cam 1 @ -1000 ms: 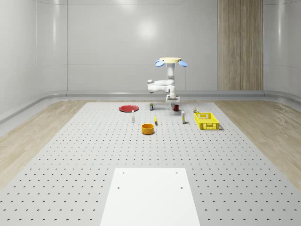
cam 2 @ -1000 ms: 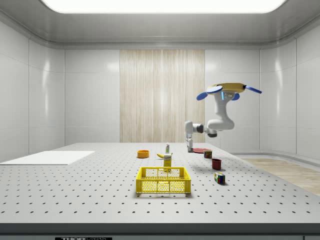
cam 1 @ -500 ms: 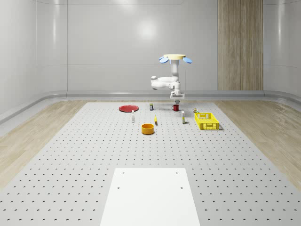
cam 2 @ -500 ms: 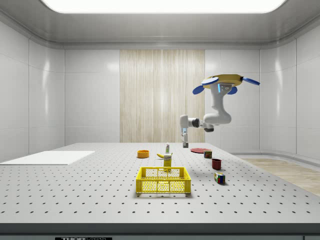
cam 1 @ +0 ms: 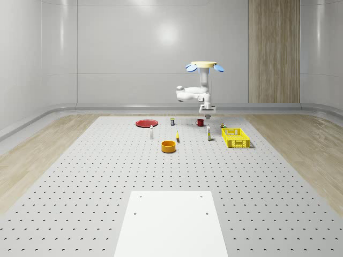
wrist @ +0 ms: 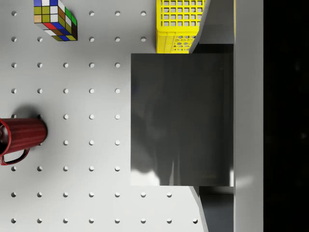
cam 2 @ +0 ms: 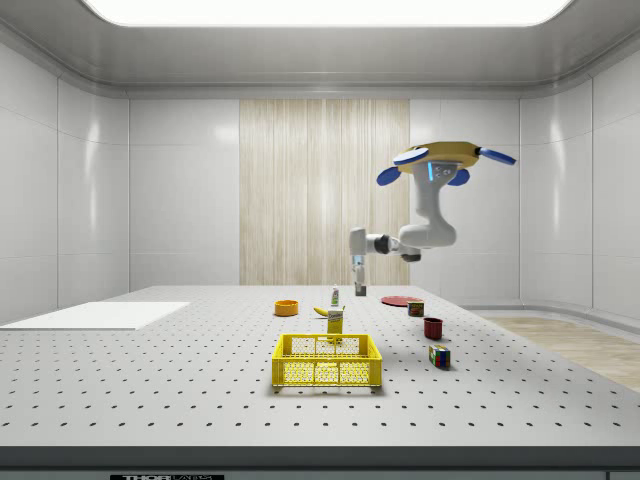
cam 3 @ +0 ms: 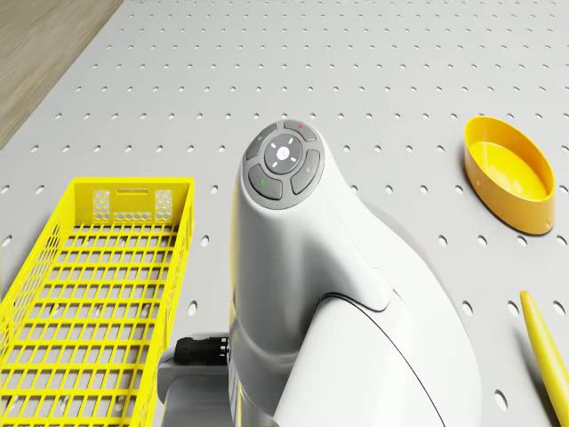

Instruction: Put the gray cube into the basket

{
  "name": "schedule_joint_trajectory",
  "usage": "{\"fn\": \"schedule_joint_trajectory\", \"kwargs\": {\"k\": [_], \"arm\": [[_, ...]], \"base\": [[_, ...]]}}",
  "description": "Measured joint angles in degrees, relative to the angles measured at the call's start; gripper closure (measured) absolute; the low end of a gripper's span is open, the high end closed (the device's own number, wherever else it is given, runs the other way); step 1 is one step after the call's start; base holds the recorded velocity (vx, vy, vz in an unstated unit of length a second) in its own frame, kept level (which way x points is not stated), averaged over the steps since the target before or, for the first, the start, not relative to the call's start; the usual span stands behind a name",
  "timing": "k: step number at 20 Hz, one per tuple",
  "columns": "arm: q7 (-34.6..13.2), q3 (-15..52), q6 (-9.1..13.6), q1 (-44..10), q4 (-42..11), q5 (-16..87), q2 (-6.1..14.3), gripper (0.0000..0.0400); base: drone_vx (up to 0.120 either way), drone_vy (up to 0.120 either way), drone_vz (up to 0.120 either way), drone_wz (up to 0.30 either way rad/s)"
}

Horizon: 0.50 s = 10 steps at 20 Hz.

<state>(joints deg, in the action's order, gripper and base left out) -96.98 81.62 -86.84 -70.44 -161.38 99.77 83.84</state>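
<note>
Gray cube [wrist: 181, 118] dark, glossy; basket [cam 3: 93, 294] bright yellow mesh; mug [wrist: 19, 137] dark red; puzzle cube [wrist: 54, 18] multicoloured squares; bowl [cam 3: 508, 173] orange-yellow; table [cam 1: 80, 176] pale gray, dotted with holes

A far camera looks down the long table [cam 1: 80, 176] toward the back wall. A low side camera faces across it, basket [cam 2: 327, 360] nearest. Both share the hovering drone [cam 1: 204, 66]. The drone camera looks steeply down past its arm [cam 3: 329, 302] onto the basket. The wrist camera looks straight down, close.
</note>
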Motion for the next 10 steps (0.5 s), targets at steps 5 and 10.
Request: {"fn": "schedule_joint_trajectory", "kwargs": {"k": [5,10], "arm": [[-0.10,0.08,-0.72,-0.12,0.02,-0.32,0.78,0.0150],[-0.20,0.15,-1.39,-0.23,0.05,-0.61,1.50,0.0150]], "base": [[0.120,0.120,0.000,0.000],[0.120,0.120,0.000,0.000]]}}
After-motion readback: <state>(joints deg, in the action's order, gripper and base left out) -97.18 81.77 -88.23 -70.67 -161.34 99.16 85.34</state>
